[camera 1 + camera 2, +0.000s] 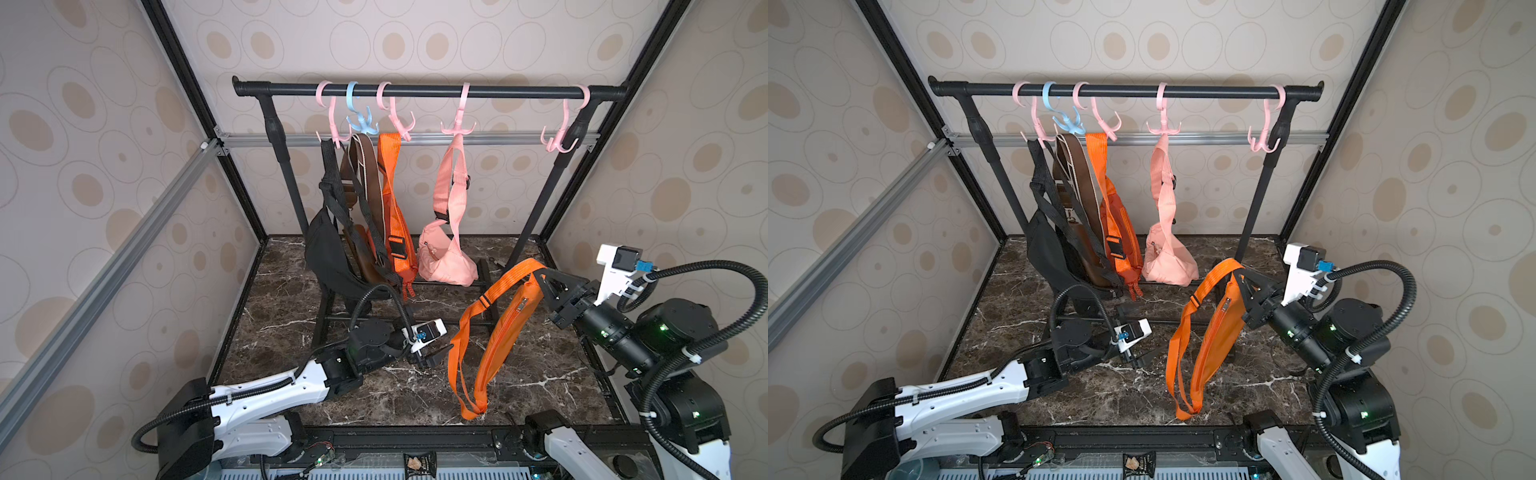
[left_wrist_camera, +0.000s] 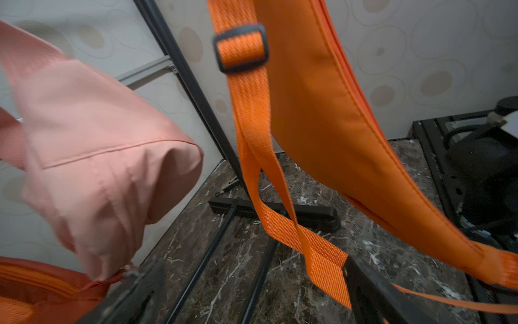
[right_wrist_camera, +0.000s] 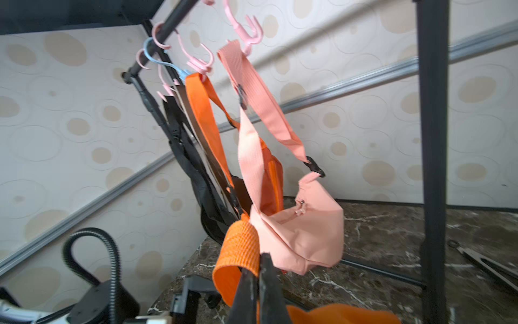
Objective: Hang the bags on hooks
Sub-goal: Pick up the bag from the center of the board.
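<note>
Your right hand (image 1: 542, 276) clenches the bag (image 1: 505, 332) by its strap (image 1: 509, 272); left hand (image 1: 438, 356) sits released. Toward the free hook (image 1: 559, 141) at one o'clock, slack strap may miss or snag.

Orange bag (image 1: 505, 332) with orange woven strap (image 1: 459, 336) and black slider, at my black right gripper (image 1: 542, 274). Beyond that gripper, a black rail (image 1: 424, 90) carried four pink hooks (image 1: 457, 124) and one light blue hook (image 1: 362, 121). Beneath these were a black bag (image 1: 328, 257), a brown bag (image 1: 368, 166) with a cream-edged strap, a second orange bag (image 1: 397, 232) and a salmon-pink bag (image 1: 446, 264). Under my left gripper (image 1: 438, 357) the tabletop (image 1: 540, 374) was dark brown marble with white veins. The wallpaper (image 1: 415, 41) was pale beige with ringed tan ovals.
</note>
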Tool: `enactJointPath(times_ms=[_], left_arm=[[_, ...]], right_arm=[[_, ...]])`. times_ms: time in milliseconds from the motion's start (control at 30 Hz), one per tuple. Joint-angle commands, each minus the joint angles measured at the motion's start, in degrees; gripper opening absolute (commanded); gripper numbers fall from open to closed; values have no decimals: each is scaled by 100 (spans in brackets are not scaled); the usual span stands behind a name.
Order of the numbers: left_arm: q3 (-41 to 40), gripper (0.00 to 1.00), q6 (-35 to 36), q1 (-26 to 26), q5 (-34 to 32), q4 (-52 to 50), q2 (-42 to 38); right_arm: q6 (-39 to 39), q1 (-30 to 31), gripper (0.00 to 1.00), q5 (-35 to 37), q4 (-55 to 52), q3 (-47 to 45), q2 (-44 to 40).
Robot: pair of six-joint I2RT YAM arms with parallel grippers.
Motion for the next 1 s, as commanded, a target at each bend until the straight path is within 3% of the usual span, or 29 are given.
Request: enactJointPath(times_ms=[0, 167, 467, 600, 867, 967], left_arm=[[101, 100, -288, -144, 447, 589, -141], [-155, 100, -1039, -376, 605, 1214, -357], [-48, 97, -1558, -396, 1056, 1487, 374], [124, 87, -1710, -424, 1203, 1501, 726], [352, 77, -1986, -458, 815, 1889, 1362], [451, 67, -1989, -468, 697, 1826, 1457]], right_arm=[[118, -6, 0, -635, 237, 6, 87], [268, -1, 0, -752, 366, -66, 35], [525, -6, 0, -1276, 613, 40, -66], [630, -6, 0, -1346, 709, 8, -89], [689, -6, 0, -1408, 777, -2, -122], [695, -6, 0, -1438, 814, -34, -170]])
